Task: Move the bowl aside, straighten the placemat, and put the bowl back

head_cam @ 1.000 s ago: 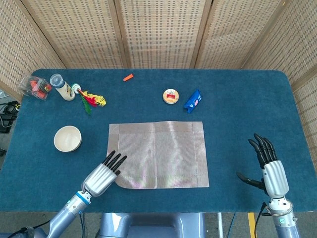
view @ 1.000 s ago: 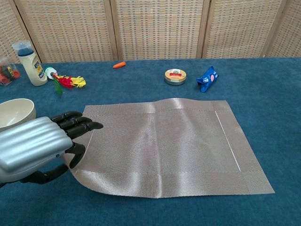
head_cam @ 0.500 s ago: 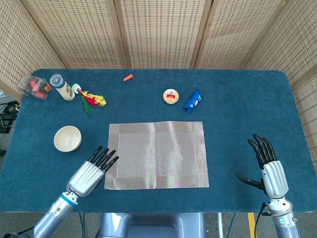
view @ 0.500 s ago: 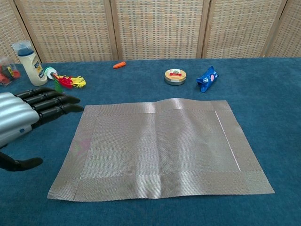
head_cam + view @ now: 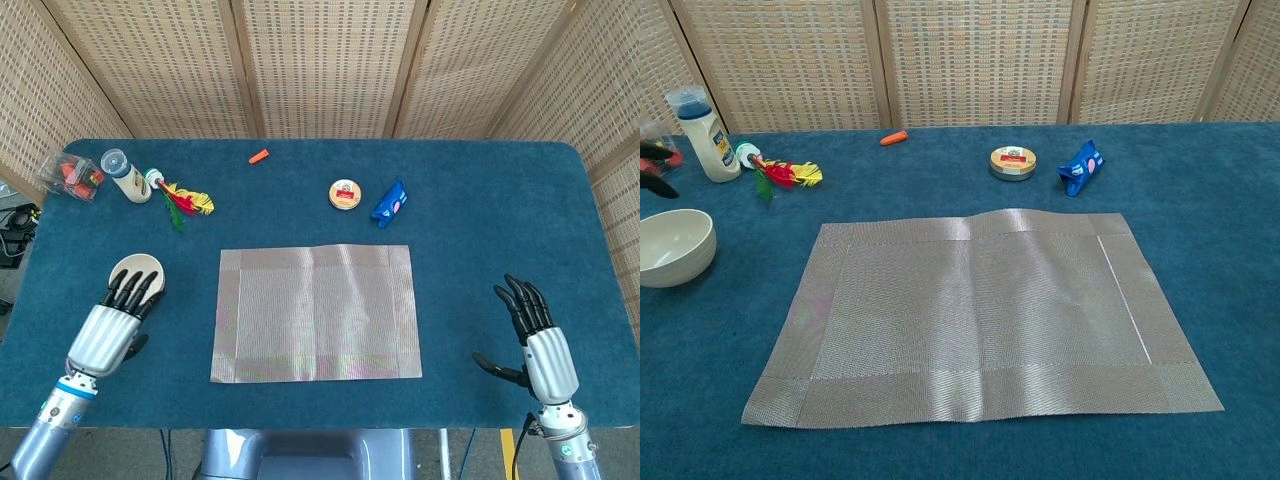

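Placemat (image 5: 315, 312) lies flat and square on the bench, my empty, spread left hand (image 5: 112, 326) hovers at the bowl (image 5: 136, 271), which I judge needs returning.

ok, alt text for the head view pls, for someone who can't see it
A grey woven placemat lies flat at the middle of a blue table, with the left hand reaching over a cream bowl to its left. The right hand hovers open, holding nothing, near the right edge. A bottle, a tin and small clutter sit along the far side.
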